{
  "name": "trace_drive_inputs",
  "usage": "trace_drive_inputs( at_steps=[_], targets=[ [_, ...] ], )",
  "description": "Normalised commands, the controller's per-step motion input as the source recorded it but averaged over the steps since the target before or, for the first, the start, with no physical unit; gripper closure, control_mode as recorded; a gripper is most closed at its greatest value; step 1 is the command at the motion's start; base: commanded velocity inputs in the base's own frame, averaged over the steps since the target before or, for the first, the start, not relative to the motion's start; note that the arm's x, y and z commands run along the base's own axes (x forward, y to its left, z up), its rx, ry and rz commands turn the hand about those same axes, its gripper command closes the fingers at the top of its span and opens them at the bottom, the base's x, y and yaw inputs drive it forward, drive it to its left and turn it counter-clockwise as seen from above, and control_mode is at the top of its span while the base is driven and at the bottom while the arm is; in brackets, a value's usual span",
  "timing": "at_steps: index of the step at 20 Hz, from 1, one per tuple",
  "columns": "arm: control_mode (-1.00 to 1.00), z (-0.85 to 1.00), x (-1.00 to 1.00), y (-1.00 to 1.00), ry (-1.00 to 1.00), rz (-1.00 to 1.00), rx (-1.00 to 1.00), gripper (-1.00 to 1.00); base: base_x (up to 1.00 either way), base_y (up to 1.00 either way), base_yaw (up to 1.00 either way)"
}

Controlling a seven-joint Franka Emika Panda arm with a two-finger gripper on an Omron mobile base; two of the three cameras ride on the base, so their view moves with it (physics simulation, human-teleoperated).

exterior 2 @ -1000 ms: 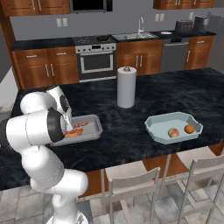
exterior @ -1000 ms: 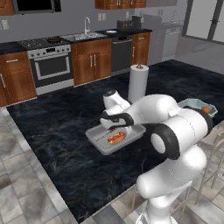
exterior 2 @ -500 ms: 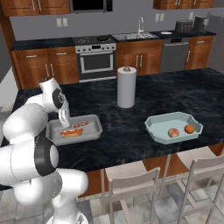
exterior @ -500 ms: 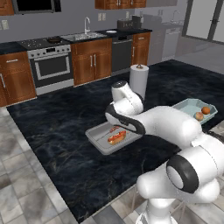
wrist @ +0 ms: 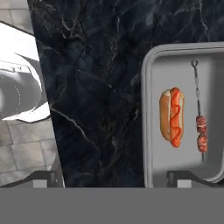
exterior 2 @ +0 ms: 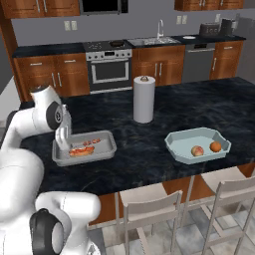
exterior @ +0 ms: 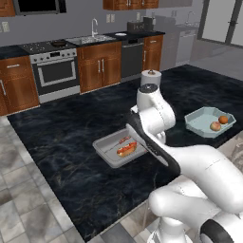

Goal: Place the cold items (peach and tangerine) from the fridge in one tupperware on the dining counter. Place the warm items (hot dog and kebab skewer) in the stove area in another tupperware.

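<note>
A grey tupperware (wrist: 147,109) lies on the dark dining counter and holds the hot dog (wrist: 171,117) and the kebab skewer (wrist: 200,127) side by side. From the right base view, the grey tupperware (exterior 2: 107,147) sits at the counter's left with the hot dog (exterior 2: 79,151) and kebab skewer (exterior 2: 92,142) inside. My gripper (wrist: 111,178) is open and empty above the tray's edge, one fingertip over the tray and one over bare counter. The gripper (exterior 2: 62,140) hangs at the tray's near long side. A light blue tupperware (exterior 2: 179,142) to the right holds the peach (exterior 2: 197,151) and tangerine (exterior 2: 215,147).
A paper towel roll (exterior 2: 144,99) stands upright on the counter between the two tubs. Chairs (exterior 2: 149,211) line the near edge of the counter. Stove (exterior 2: 109,67), sink and cabinets run along the back wall across a tiled aisle.
The arm has swung and straightened, carrying the open gripper from over the middle of the grey tupperware toward its near long side. The food has not moved.
</note>
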Motion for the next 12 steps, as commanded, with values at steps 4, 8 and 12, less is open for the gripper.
trace_drive_inputs(
  at_steps=[4,8,12],
  targets=[
    [-1.0,0.42,-0.93,-0.05,-0.14,-0.09,0.13,-1.0,0.0,0.0,0.0],
    [-1.0,0.53,-0.85,-0.09,-0.17,-0.11,0.11,-1.0,0.0,0.0,0.0],
    [-1.0,0.6,-0.75,-0.08,-0.2,-0.13,0.09,-1.0,0.0,0.0,0.0]
  ],
)
